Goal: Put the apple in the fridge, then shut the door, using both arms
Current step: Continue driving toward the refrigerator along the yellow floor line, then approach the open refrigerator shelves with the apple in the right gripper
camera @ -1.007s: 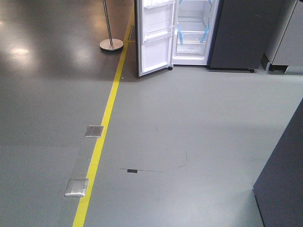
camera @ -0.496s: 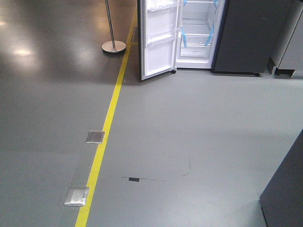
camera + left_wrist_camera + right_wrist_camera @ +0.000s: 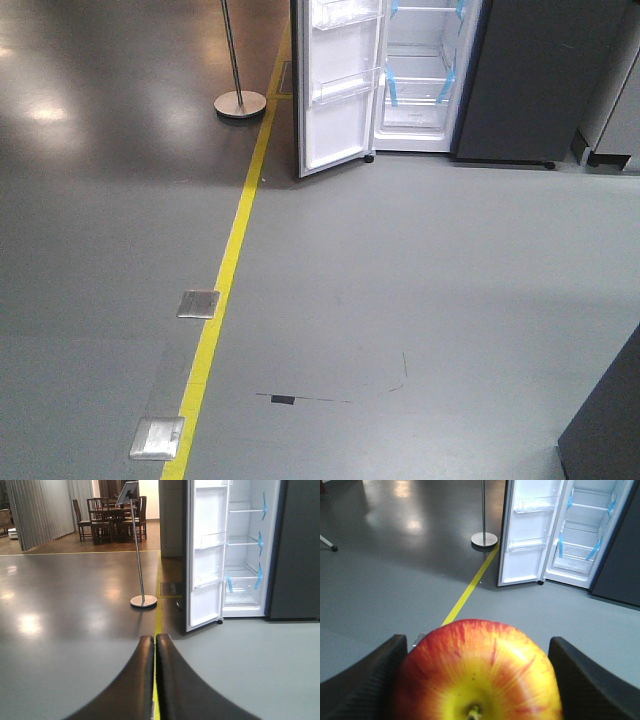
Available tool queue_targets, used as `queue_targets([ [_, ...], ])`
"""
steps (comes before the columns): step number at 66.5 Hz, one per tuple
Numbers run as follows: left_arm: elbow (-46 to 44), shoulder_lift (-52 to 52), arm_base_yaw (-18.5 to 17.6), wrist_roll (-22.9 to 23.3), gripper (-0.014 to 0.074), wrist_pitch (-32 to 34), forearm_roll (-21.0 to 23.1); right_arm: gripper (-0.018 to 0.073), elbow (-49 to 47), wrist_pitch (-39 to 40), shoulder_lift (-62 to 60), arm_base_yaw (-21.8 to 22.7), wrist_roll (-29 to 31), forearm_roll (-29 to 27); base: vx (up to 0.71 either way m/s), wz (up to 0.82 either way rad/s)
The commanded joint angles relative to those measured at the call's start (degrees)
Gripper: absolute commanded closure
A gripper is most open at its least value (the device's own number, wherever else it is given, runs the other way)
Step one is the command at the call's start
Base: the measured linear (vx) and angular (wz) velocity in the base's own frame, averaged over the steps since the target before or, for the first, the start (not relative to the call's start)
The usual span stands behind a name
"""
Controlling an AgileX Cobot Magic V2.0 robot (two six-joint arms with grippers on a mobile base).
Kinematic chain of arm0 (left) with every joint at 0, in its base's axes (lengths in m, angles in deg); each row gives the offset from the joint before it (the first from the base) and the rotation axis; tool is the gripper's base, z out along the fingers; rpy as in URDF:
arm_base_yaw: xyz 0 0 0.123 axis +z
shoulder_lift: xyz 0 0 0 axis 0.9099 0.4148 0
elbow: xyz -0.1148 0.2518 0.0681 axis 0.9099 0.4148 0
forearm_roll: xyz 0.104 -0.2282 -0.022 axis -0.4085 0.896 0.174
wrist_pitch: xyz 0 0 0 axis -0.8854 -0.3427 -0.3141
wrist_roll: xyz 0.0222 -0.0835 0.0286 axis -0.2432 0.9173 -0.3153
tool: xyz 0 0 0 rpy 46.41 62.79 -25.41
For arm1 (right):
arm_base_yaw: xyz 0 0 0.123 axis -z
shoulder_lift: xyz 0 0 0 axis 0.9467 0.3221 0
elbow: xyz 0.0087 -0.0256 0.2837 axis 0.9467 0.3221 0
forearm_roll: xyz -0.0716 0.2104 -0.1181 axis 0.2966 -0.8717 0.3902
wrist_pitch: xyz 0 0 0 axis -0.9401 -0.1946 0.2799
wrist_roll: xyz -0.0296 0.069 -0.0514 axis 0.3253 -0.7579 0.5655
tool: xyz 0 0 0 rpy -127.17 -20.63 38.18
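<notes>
The apple point(image 3: 477, 675), red with yellow streaks and a yellow stem dimple, fills the bottom of the right wrist view. My right gripper point(image 3: 478, 641) is shut on it, one black finger on each side. My left gripper point(image 3: 154, 639) is shut with nothing between its fingers, hanging over the floor. The fridge point(image 3: 425, 95) stands ahead across the floor, its white interior point(image 3: 245, 580) showing clear shelves and blue tape. The door point(image 3: 335, 130) is swung wide open to the left, its white inside and clear bins point(image 3: 525, 555) facing me. Neither gripper shows in the front view.
A yellow floor line point(image 3: 225, 280) runs toward the fridge. A metal pole on a round base point(image 3: 240, 102) stands left of the door. Two metal floor plates point(image 3: 198, 303) lie by the line. A dark cabinet corner point(image 3: 605, 430) sits at lower right. Table and chairs point(image 3: 112, 515) stand far back.
In the front view the fridge, the floor plates and the yellow line have slid down the frame, so the fridge is nearer than a second ago.
</notes>
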Motion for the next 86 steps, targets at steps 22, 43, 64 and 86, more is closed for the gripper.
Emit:
queue_targets([
  [22,0.87,-0.35,0.02,0.05,0.0604,3.68,0.09,0.0409,-1.73,4.53,-0.95,0.2,0.51,-1.02,0.13,-0.02],
  [43,0.87,-0.35,0.02,0.05,0.0604,3.68,0.09,0.0409,-1.73,4.53,-0.95,0.2,0.51,-1.02,0.14,0.0],
  [64,0.87,-0.35,0.02,0.05,0.0604,3.68,0.09,0.0409,-1.73,4.53,-0.95,0.2,0.51,-1.02,0.14,0.01],
  [86,0.87,-0.35,0.02,0.05,0.0604,3.68,0.09,0.0409,-1.73,4.53,-0.95,0.2,0.51,-1.02,0.14,0.02],
])
